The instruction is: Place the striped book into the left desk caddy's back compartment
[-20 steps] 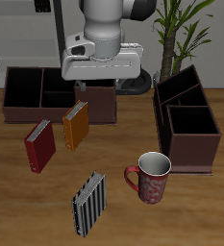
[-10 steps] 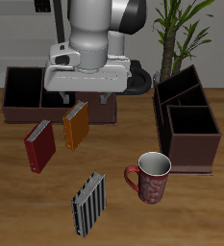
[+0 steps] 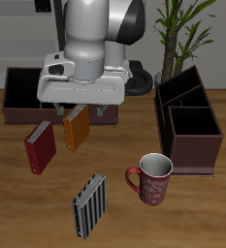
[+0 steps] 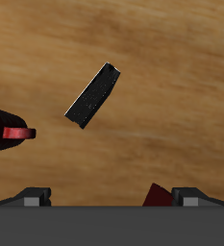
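The bench (image 3: 17, 194) carries everything, and the arm (image 3: 95, 39) fills the upper middle of the exterior frame. The left desk caddy (image 3: 194, 155) runs lengthwise at the right of the frame. Its large square bin is nearer the lower edge and its back compartment (image 3: 177, 89), the narrow divided part, is toward the top. A second caddy (image 3: 17, 114) stretches wide at the upper left, and a plant (image 3: 182, 29) stands at the upper right. A mug (image 3: 151, 178) sits lower right of centre.

The red book (image 3: 40, 146) and orange book (image 3: 76, 126) are left of centre, just beside each other. The striped book (image 3: 89, 205) is alone at the lower centre of the frame, well apart from the left desk caddy, with the mug between them. It seems to stand on edge. The wrist view shows only its narrow edge (image 4: 93, 96), a dark slanted bar.

Your tool (image 3: 87, 111) hangs high above the bench, over the orange book. Its fingers (image 4: 32, 195) are spread wide with nothing between them.

You are in the reach step, and the book is not yet grasped. Next, I judge, you carry the tool toward the lower centre until it is over the striped book. Turn the wrist so the fingers straddle the slanted thin edge, then come straight down. Keep clear of the mug, which is near the book.
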